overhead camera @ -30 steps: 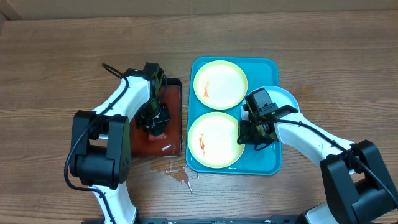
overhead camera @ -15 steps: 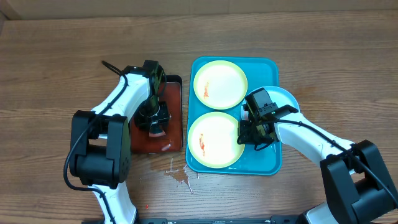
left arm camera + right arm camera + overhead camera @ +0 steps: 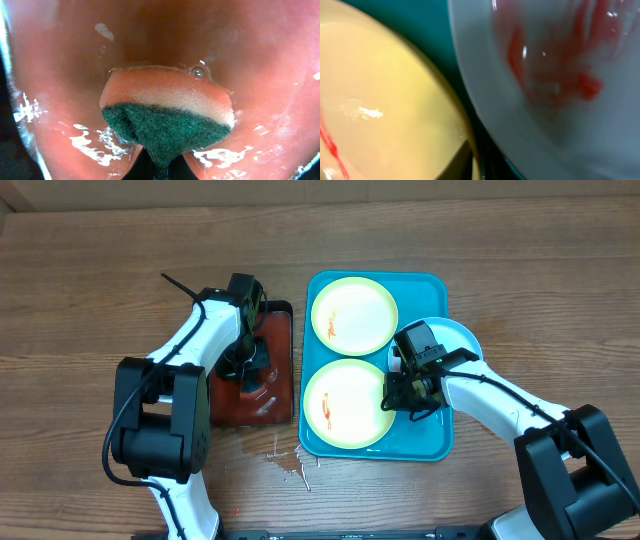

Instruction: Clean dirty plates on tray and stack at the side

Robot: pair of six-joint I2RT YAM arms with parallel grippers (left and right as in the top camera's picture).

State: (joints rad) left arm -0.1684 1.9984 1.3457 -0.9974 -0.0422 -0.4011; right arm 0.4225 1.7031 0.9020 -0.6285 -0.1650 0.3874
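Presently: left pincer [image 3: 250, 375] clamped on sponge [image 3: 167, 120], pressed into wet red tray [image 3: 285, 405]. Soak fully, lift straight, let drip before crossing. Tray [image 3: 430, 290]: two green plates [image 3: 353, 315], smeared; blue plate [image 3: 458, 338] overhanging right edge. Right pincer [image 3: 412, 388] at near green plate's rim, grip unclear. Table [image 3: 100, 280]: wood, droplets [image 3: 288, 462] in front.

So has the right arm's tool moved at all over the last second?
No. The right tool sits at the same spot as before, between the near yellow-green plate and the pale blue plate, inside the turquoise tray.
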